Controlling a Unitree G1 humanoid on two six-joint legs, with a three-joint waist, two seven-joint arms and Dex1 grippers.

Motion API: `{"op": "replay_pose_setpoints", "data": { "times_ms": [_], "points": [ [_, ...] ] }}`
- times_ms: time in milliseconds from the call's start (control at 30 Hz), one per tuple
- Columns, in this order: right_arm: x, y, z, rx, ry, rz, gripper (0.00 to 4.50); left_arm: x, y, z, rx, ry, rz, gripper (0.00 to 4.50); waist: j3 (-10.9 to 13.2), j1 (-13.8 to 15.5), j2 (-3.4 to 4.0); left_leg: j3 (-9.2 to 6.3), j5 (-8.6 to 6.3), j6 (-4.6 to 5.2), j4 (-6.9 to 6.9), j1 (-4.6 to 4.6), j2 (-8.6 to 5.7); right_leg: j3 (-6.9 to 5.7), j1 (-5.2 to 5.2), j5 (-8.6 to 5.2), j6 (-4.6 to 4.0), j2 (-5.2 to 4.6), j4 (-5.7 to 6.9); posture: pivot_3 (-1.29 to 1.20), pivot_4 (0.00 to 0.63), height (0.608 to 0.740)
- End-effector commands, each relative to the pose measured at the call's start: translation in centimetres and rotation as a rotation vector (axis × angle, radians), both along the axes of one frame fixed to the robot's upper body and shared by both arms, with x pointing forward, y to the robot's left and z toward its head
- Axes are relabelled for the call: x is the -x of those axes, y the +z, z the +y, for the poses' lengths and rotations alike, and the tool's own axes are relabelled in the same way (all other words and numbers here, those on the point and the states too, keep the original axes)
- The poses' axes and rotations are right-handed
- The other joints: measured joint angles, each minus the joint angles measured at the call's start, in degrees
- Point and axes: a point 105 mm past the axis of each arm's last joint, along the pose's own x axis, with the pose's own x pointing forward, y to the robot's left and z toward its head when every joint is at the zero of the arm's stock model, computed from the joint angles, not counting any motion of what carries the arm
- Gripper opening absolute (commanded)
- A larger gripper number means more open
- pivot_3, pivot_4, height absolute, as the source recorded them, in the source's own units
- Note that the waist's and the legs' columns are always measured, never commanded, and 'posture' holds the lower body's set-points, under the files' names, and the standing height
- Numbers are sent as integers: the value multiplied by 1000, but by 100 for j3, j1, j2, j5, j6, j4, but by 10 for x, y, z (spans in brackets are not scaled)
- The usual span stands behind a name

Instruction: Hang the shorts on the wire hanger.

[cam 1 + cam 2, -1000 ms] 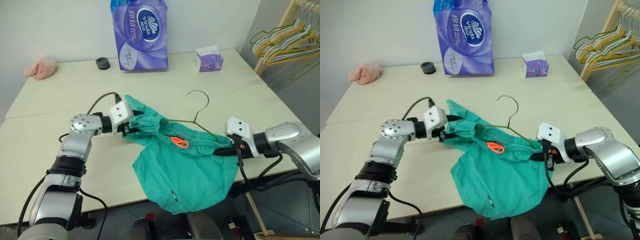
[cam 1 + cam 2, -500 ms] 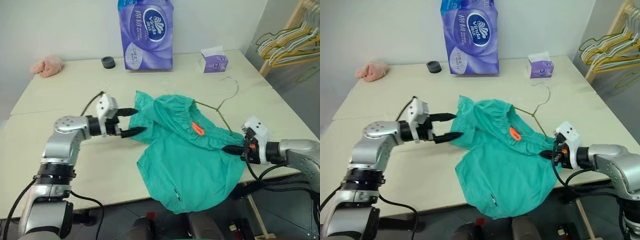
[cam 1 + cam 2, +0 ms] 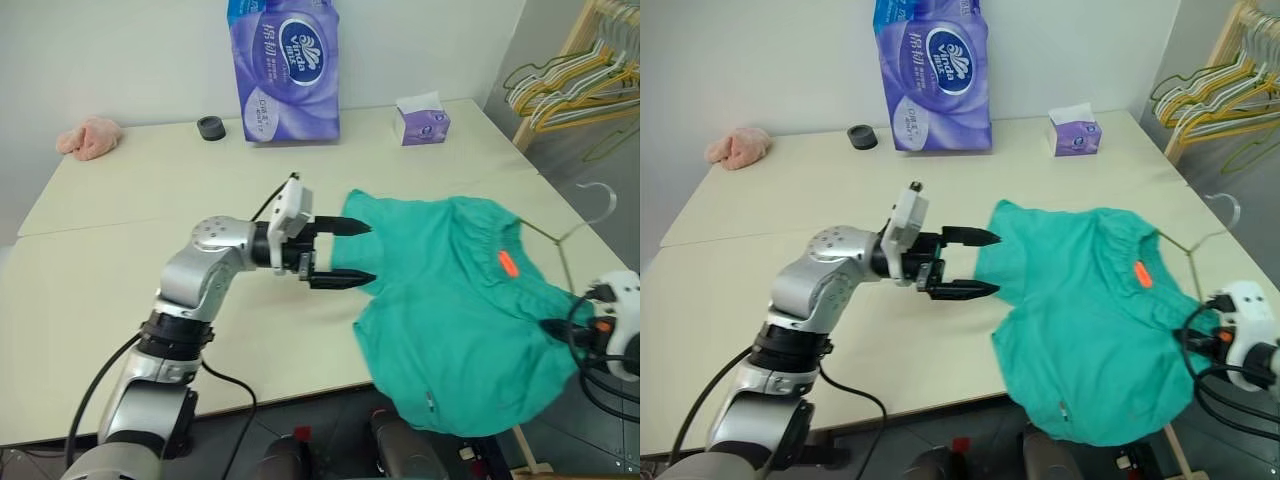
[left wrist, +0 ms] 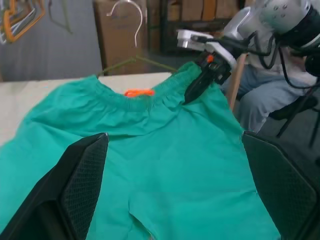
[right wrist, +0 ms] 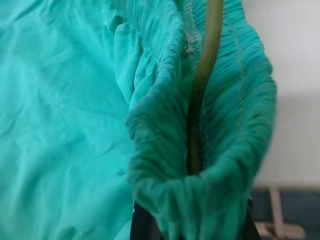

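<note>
One pair of teal-green cloth shorts (image 3: 455, 300) with a gathered waistband and one orange tag (image 3: 507, 263) lies at the right edge of the pale surface (image 3: 120, 250), drooping over the front edge. One thin olive wire hanger (image 3: 565, 228) runs through the waistband, hook up past the edge. My right tool (image 3: 562, 331) is clamped together on waistband and wire. My left tool (image 3: 340, 254) has fingers spread apart, just beside the shorts' left side, holding nothing. Behind: one purple tissue pack (image 3: 283, 66), one small tissue box (image 3: 420, 118), one black roll (image 3: 210, 127), one pink cloth lump (image 3: 88, 136).
</note>
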Motion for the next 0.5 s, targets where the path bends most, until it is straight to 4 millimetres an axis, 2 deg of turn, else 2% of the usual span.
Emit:
{"op": "replay_pose_setpoints", "data": {
  "times_ms": [33,133,300,500],
  "points": [
    [14,20,-44,113,-189,-50,0,6,8,-21,-6,-46,-81,4472,1,-8,4,5,0,1,0,1,-2,1,1,-1,1,4,-1,-406,174,740],
    [23,31,-70,184,-288,-65,0,12,14,-37,19,-86,-107,4472,8,-45,15,19,-3,5,-1,4,-3,12,2,-14,24,14,-3,-412,182,740],
    [27,72,-110,337,-429,-152,0,13,26,-64,42,-87,-176,4472,24,-145,27,41,-6,10,-1,3,-9,27,3,-20,33,18,-9,-426,199,740],
    [10,119,-128,418,-484,-281,0,17,34,-75,52,-95,-240,4472,54,-336,32,85,-36,62,-6,12,-6,112,9,-43,72,33,-9,-422,207,740]
  ]
}}
